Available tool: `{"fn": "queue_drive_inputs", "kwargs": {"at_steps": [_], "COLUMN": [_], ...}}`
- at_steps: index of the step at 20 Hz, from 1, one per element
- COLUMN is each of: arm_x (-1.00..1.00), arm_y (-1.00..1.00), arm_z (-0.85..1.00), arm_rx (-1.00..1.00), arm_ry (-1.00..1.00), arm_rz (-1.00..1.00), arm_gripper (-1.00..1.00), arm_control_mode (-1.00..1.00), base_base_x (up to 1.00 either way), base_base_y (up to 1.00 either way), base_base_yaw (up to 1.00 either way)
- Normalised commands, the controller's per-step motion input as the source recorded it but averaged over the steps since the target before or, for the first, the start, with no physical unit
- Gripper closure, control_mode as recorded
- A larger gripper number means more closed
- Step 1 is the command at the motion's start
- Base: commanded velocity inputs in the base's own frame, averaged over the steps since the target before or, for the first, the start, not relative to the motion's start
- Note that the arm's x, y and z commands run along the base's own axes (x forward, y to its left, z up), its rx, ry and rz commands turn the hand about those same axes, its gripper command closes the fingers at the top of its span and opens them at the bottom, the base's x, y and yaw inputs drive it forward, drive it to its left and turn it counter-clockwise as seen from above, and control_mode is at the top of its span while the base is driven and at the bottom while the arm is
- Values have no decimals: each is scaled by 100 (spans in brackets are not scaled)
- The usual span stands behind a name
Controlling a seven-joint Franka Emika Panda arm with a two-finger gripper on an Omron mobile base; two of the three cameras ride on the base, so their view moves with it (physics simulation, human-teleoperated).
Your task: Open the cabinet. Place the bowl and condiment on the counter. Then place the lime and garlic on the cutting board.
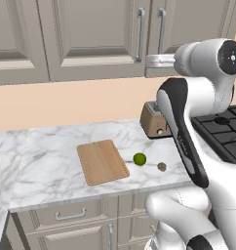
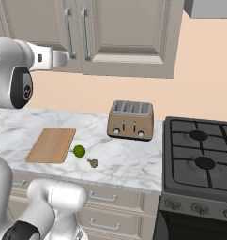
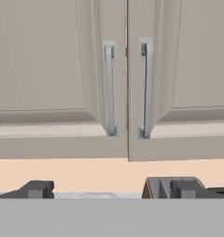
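Observation:
The cabinet point(image 3: 63, 69) is closed, its two doors meeting at a seam between two long vertical silver handles point(image 3: 110, 88) point(image 3: 145, 88). My gripper point(image 3: 109, 190) is open and empty. It hovers in front of the doors' lower part, pointing at them, and also appears in both base views point(image 1: 149, 60) point(image 2: 63, 59). On the white marble counter point(image 1: 51, 161) lies the wooden cutting board point(image 1: 101, 161) point(image 2: 52, 145). The green lime point(image 1: 139, 158) point(image 2: 79, 150) rests just right of the board. The small brown garlic point(image 1: 162, 166) point(image 2: 93, 163) lies just right of the lime. The bowl and condiment are out of view.
A brown toaster point(image 2: 131, 120) point(image 1: 153, 119) stands on the counter by the back wall. A black gas stove point(image 2: 200, 154) adjoins the counter on the right. Drawer fronts point(image 1: 70, 214) with short handles run below the counter edge.

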Motion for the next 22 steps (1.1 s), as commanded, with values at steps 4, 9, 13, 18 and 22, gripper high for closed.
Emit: {"fn": "queue_drive_inputs", "kwargs": {"at_steps": [4, 9, 13, 18, 22], "arm_x": [2, 0, 2, 17, 31], "arm_y": [0, 0, 0, 0, 0], "arm_z": [17, 11, 11, 2, 0], "arm_rx": [4, 2, 2, 2, 0], "arm_ry": [-2, -3, -5, -1, 6], "arm_rz": [0, 0, 0, 0, 0], "arm_gripper": [-100, -100, -100, -100, -100], "arm_control_mode": [-100, -100, -100, -100, -100], "base_base_x": [0, 0, 0, 0, 0], "base_base_y": [0, 0, 0, 0, 0], "base_base_yaw": [0, 0, 0, 0, 0]}}
